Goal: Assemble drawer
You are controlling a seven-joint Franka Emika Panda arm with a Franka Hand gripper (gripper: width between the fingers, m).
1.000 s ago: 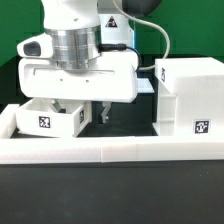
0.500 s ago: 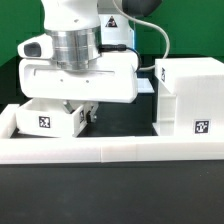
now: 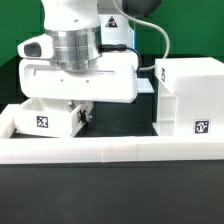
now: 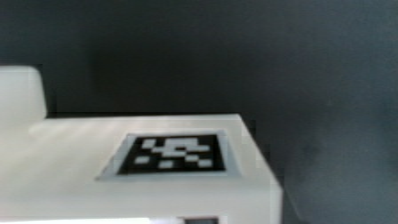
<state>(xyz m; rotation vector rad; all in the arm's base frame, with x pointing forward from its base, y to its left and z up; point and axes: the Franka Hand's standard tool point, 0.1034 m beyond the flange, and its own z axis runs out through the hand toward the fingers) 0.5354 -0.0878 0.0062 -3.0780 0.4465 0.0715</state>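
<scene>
Hovering low, my pincer [image 3: 79, 113] sits at the wall of the tagged drawer tray [image 3: 44, 121], exterior view's left | closed on that wall | drawer casing [image 3: 190, 95] stands apart on the black surface [image 3: 125, 120]

Exterior view's left: tray [image 3: 45, 120]; exterior view's right: casing [image 3: 188, 95]; rail [image 3: 110, 150] before both.
</scene>
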